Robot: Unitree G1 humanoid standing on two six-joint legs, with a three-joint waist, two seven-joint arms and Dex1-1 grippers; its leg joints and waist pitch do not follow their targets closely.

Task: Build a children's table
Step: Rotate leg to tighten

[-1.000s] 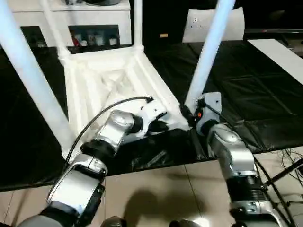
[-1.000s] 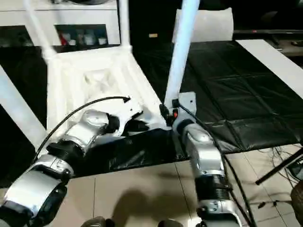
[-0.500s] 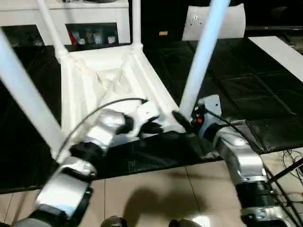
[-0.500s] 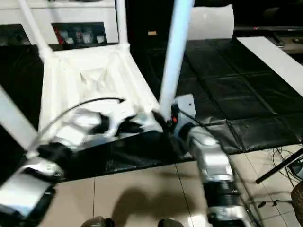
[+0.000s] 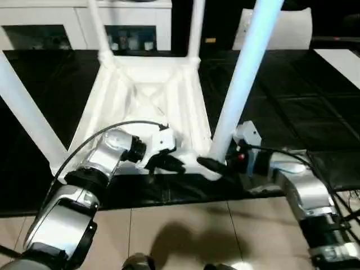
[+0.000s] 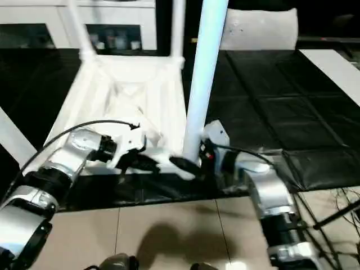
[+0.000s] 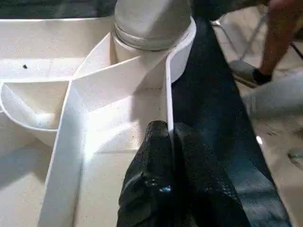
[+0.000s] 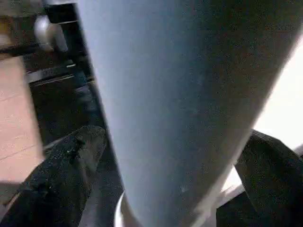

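The tabletop (image 5: 147, 107) is laid underside up on the black mat (image 5: 292, 107), long axis running away from the robot; legs (image 5: 242, 84) point upward. Its near rim is pinched by the left gripper (image 7: 169, 142). The right gripper (image 8: 165, 161) is spread wide around the near-right leg, fingers (image 8: 61, 175) apart from it.

right tool (image 8: 161, 184) spread wider around leg (image 5: 239, 95), right forearm swung outward
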